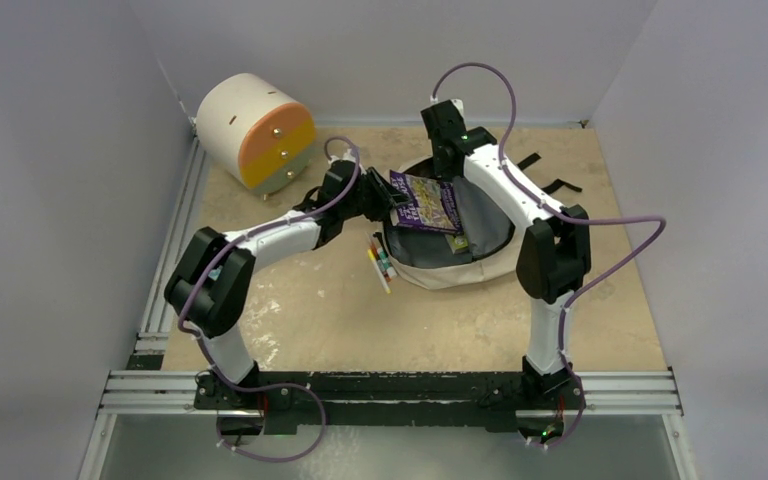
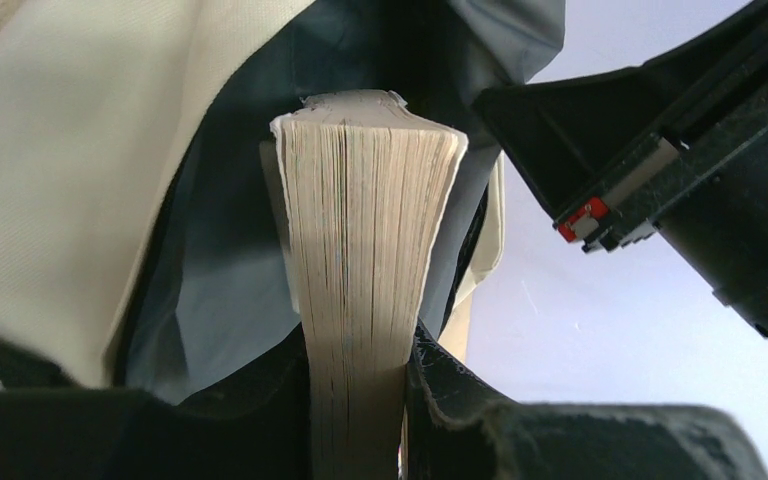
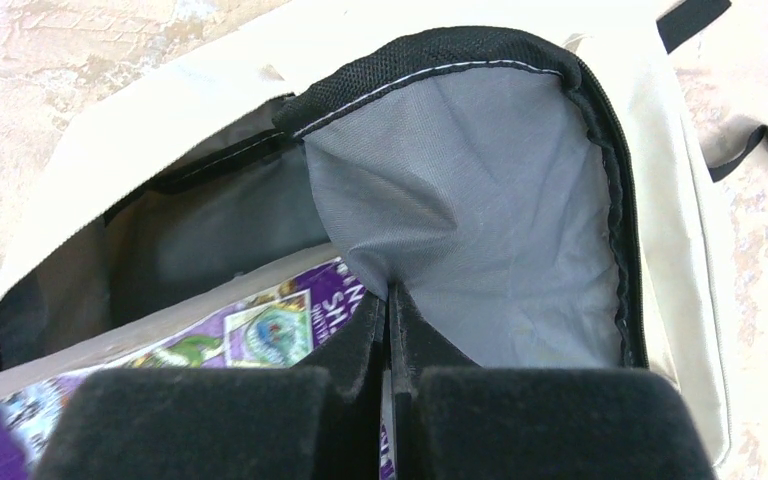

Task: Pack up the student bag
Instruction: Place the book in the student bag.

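Note:
The student bag lies open mid-table, beige with grey-dark lining. My left gripper is shut on a thick purple book and holds it tilted over the bag's mouth. In the left wrist view the book's page edge stands between my left gripper's jaws, with the bag's lining behind. My right gripper is at the bag's far rim. In the right wrist view my right gripper is shut on the grey lining, holding the bag open, and the book's cover lies below.
A cream cylindrical drawer unit with an orange front stands at the back left. Several coloured markers lie on the table against the bag's left side. Black straps trail right of the bag. The right arm is close beside the book.

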